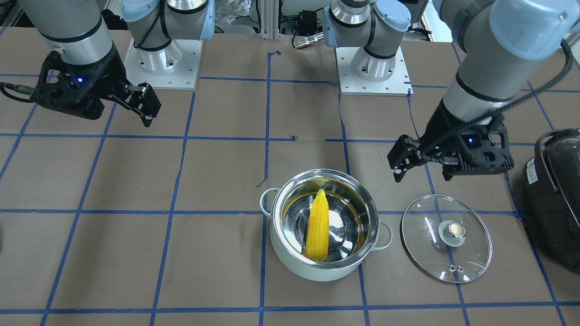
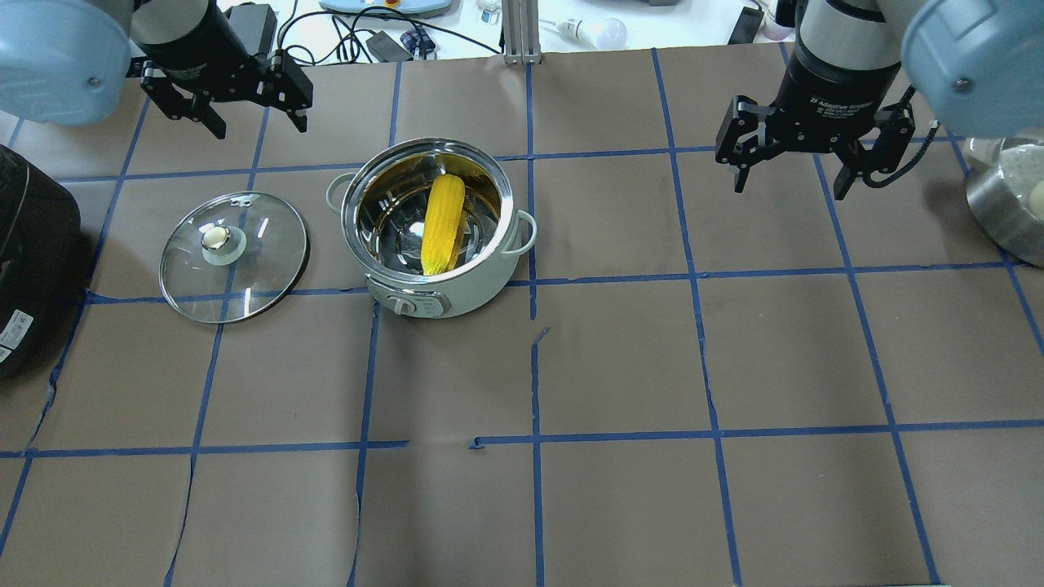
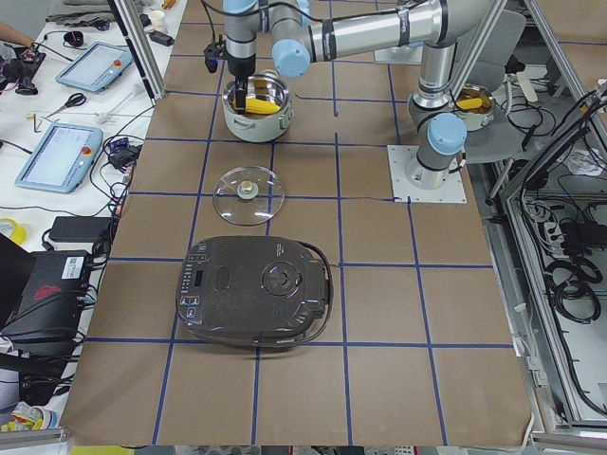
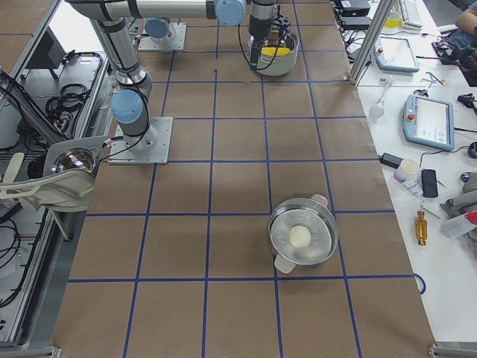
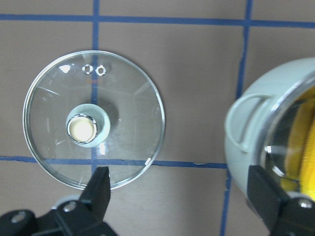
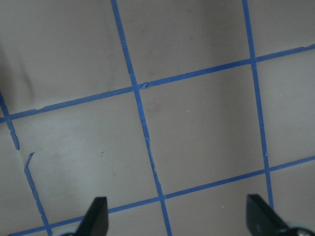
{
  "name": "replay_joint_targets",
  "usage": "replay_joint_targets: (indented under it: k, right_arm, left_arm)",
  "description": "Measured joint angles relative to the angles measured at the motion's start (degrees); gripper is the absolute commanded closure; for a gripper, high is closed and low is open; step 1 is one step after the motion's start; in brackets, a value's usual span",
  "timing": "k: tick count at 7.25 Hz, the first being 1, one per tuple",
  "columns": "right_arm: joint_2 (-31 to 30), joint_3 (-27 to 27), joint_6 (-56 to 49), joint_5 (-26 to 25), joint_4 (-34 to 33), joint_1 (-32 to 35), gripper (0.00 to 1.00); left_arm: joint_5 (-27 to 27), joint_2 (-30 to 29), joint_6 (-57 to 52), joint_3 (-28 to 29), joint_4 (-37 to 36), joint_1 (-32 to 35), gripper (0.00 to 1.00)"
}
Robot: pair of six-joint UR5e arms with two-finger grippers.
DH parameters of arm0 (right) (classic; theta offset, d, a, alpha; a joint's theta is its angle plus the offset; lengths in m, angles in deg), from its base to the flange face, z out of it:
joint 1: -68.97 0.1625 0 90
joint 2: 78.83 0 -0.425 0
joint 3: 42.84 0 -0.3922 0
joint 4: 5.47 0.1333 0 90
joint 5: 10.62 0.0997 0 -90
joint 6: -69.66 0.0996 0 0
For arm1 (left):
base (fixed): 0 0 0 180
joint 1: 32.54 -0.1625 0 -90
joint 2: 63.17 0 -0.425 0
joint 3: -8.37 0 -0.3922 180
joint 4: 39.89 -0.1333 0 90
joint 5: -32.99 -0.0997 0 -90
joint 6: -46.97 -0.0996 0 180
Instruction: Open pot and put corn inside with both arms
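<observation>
Presently, item one: pot (image 2: 477, 287), lidless, standing on the taped brown table (image 2: 620, 350). Contents: corn (image 2: 443, 224), one cob, leaning across the steel interior with its tip towards the far rim.

Item two: glass lid (image 2: 253, 273), flat on the table just beside the pot, knob (image 2: 215, 238) up, not touching the pot.

The overhead view alone shows a control dial (image 2: 401, 305) on the pot's wall. The left wrist and front views show two small vent holes (image 5: 94, 70) near the lid's edge.

Item three: left gripper (image 2: 261, 122), fingers spread wide, nothing between them, above the table past the lid.

Item four: right gripper (image 2: 789, 186), likewise wide and holding nothing, well apart from the pot over bare paper.

Sundries: black appliance (image 3: 256, 289) beyond the lid, cover closed; steel bowl (image 4: 328, 224) at the right end, holding one pale round lump (image 4: 299, 236).
</observation>
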Motion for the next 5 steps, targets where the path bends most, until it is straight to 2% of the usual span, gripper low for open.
replay_joint_targets:
  k: [2,5]
  right_arm:
    - [-0.4,0.2,-1.9,2.3,0.1,-0.1,0.00]
    - [-1.6,0.2,-2.5,3.0,0.2,0.1,0.00]
  left_arm:
    - [0.0,4.0,1.0,-0.6,5.6,1.7,0.00]
    - [0.0,6.6,0.8,-3.2,6.4,2.0,0.00]
